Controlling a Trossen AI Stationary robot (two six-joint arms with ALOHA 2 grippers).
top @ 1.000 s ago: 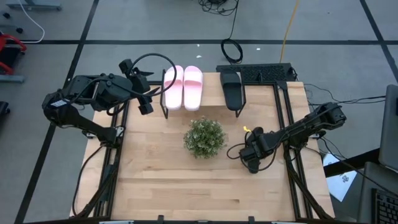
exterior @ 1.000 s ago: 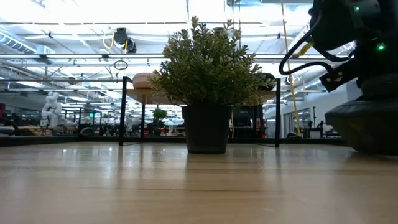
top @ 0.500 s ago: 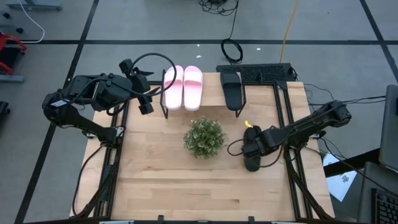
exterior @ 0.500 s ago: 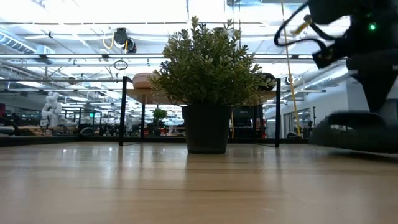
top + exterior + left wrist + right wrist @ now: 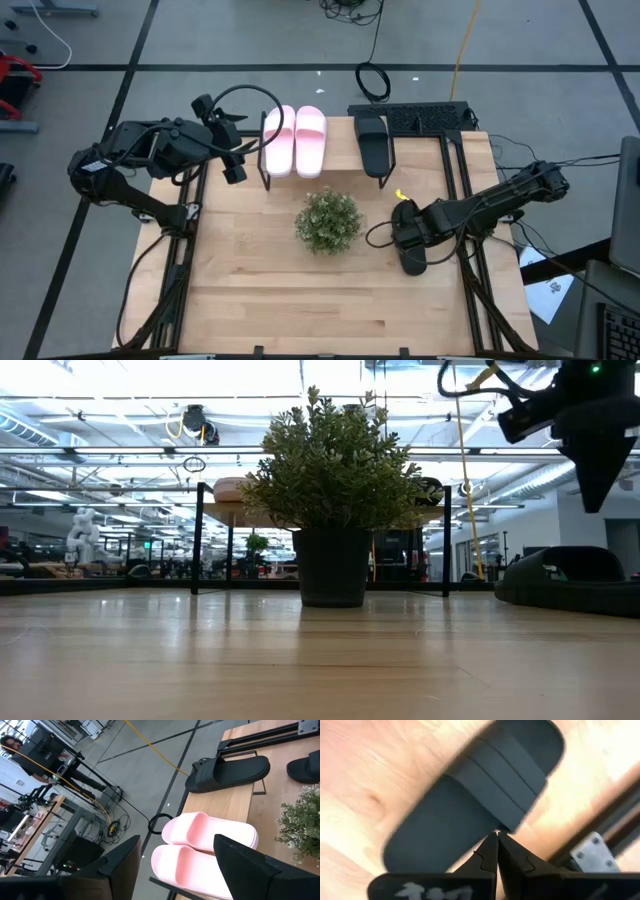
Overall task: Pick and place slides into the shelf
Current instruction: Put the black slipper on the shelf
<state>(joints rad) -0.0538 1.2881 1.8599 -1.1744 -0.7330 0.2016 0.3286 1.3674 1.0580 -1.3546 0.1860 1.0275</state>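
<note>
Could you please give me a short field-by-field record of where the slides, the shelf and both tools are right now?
shelf: low rack at the table's far edge
pink slides: pair side by side on the shelf
black slide on shelf: one, right of the pink pair
black slide on table: one lying flat, right of the plant
right tool: fingers together, above the table slide, not holding it
left tool: open, empty, by the shelf's left end
slides left to place: one
</note>
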